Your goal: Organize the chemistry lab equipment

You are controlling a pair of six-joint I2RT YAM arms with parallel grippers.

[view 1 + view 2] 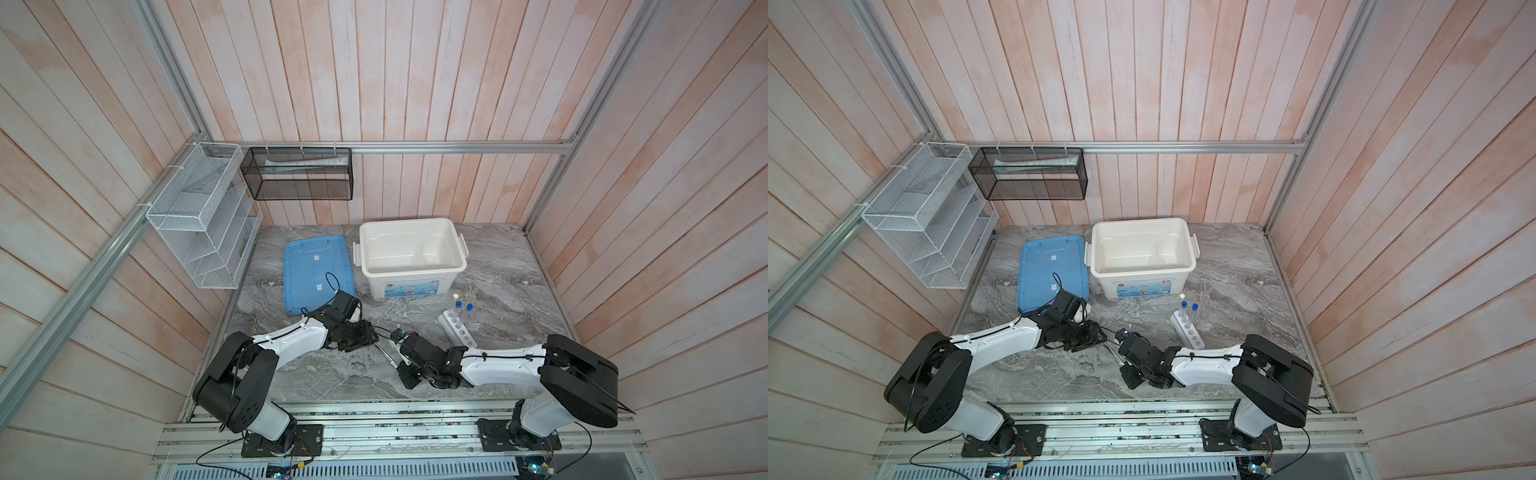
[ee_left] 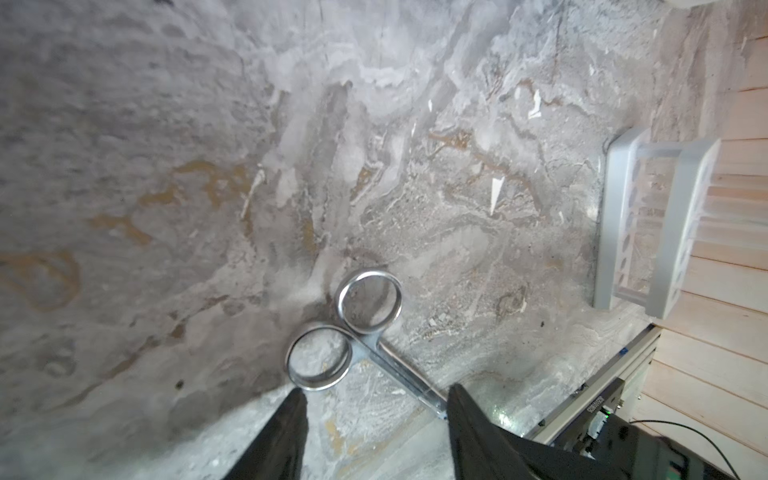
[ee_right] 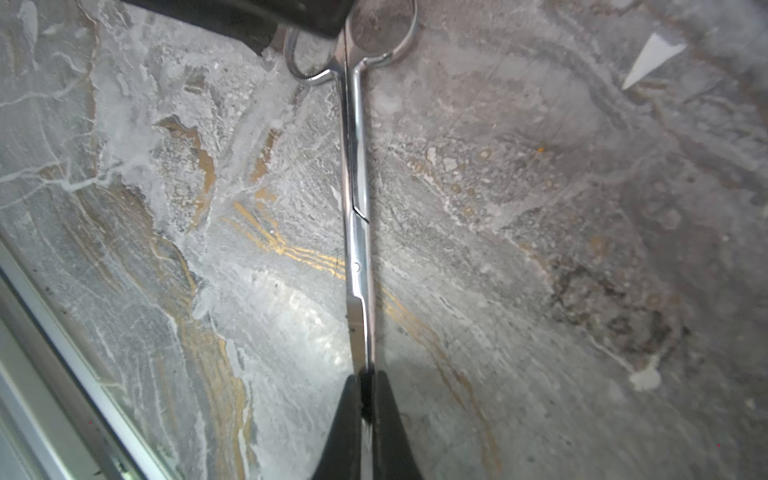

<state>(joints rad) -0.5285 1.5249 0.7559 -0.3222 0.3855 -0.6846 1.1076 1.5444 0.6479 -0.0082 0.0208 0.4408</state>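
Note:
Steel scissors (image 3: 357,232) lie on the marble table, blades closed. My right gripper (image 3: 365,376) is shut on their blade tip. My left gripper (image 2: 376,390) is open at the handle end. One finger tip sits by a ring of the scissors (image 2: 365,332), and the other covers part of the shank. In both top views the two grippers (image 1: 376,340) (image 1: 398,365) meet near the front middle, with the scissors (image 1: 386,355) between them. The white six-hole rack (image 1: 457,330) stands to the right, holding two blue-capped tubes (image 1: 469,308) and a white-capped tube (image 1: 456,296).
An open white bin (image 1: 411,226) stands at the back middle, with its blue lid (image 1: 316,270) flat on the table to its left. A white wire rack (image 1: 199,216) and a black mesh rack (image 1: 297,174) hang on the walls. The table's front rail runs close behind the arms.

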